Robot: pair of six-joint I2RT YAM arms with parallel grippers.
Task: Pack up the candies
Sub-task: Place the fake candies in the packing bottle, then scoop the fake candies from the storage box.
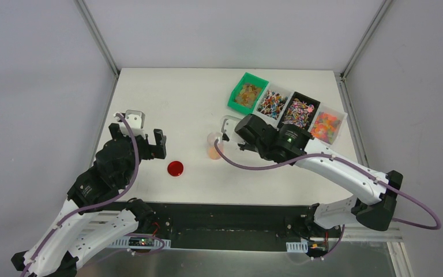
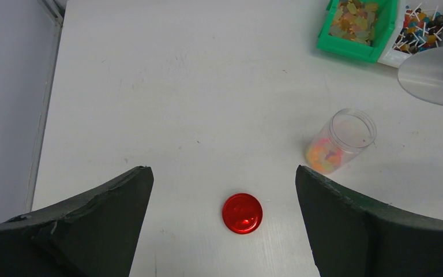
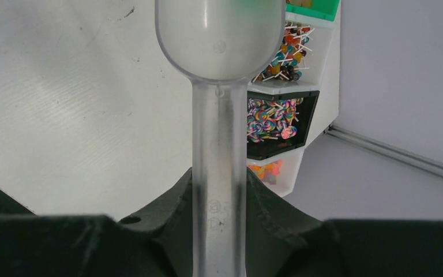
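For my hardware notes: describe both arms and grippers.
The left arm and right arm have white links with black joints. A purple cable loops along each. The left gripper and right gripper have black, blocky fingers. A green light glows on the right wrist.

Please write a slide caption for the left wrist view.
Open left gripper frames the red lid; at right, a clear jar holds some candies.

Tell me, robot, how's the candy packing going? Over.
Left gripper open, empty. Right gripper shut on scoop. Some candies in jar, red lid off. Nothing blocking.
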